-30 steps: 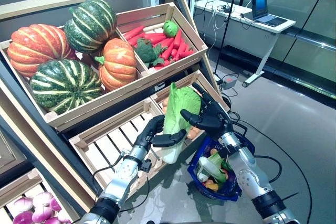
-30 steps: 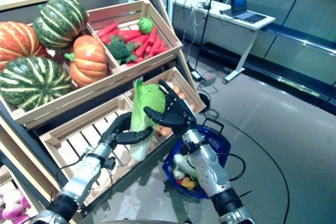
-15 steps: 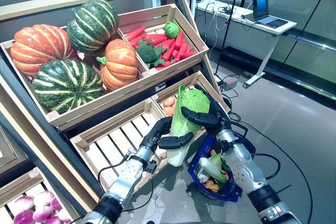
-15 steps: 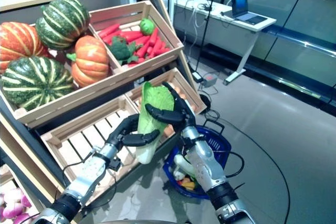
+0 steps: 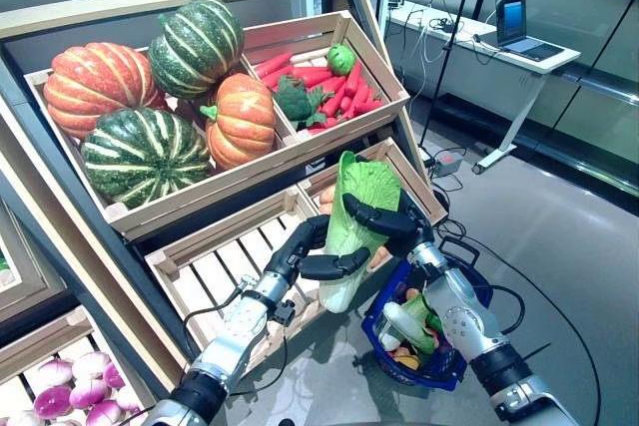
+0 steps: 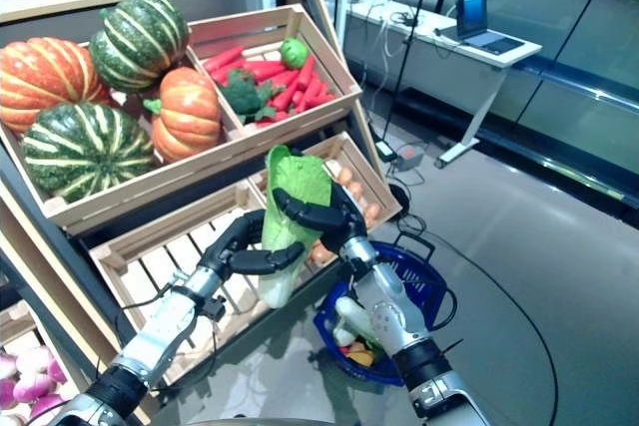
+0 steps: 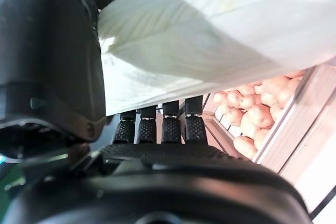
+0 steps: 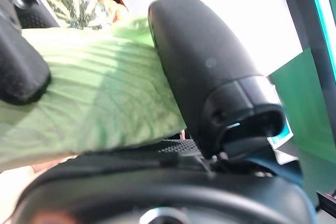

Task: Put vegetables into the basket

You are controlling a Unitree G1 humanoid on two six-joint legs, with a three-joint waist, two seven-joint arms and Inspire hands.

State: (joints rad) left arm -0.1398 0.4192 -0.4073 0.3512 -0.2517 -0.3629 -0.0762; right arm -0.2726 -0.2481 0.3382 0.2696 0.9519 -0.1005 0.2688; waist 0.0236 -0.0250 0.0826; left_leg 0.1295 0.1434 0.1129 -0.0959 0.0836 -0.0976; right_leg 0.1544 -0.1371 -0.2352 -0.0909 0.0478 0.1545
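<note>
Green napa cabbage is gripped upright by the left hand and right hand, beside the crate edge, up and to the left of the blue basket.

- Cabbage upright between left hand and right hand.
- Basket near right, on floor.
- Pumpkins far left in upper crate.
</note>
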